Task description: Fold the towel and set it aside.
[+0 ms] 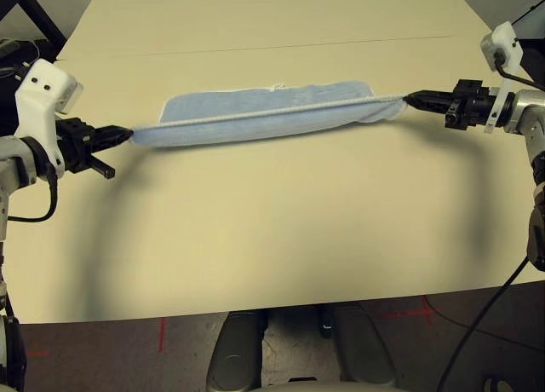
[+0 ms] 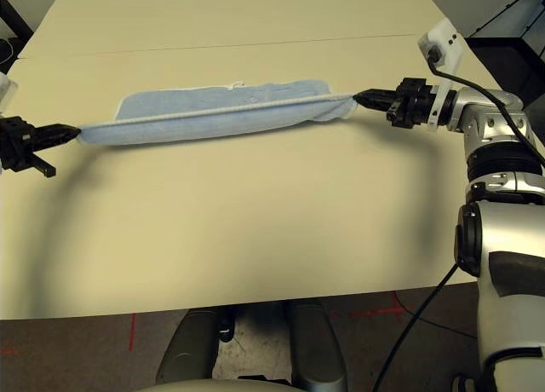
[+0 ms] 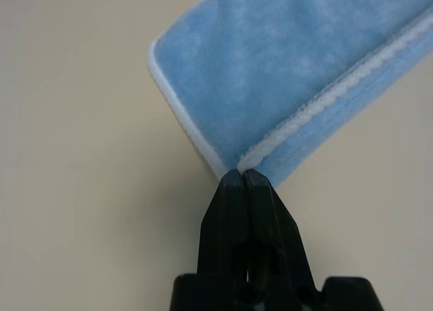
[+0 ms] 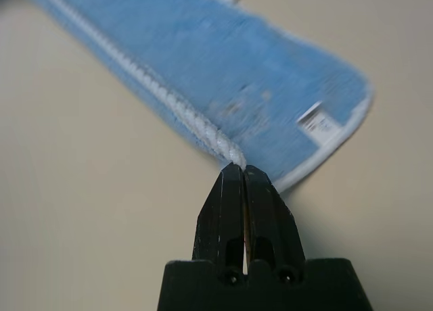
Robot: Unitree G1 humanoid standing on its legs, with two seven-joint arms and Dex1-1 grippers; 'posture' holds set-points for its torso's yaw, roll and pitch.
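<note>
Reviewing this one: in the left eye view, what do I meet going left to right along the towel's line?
Left gripper → towel → right gripper.

The towel (image 1: 255, 126) is showing a soft, fuzzy cloth surface with a matt look, and its edging (image 4: 183, 111) is looking like thick, ridged stitching. The table (image 1: 272, 213) is looking smooth, with a faint sheen. The left hand (image 3: 245, 174) and the right hand (image 4: 244, 168) are appearing black and hard like plastic, smooth and low in gloss. The right forearm (image 2: 524, 239) is showing a smooth silver surface with a metallic sheen.
</note>
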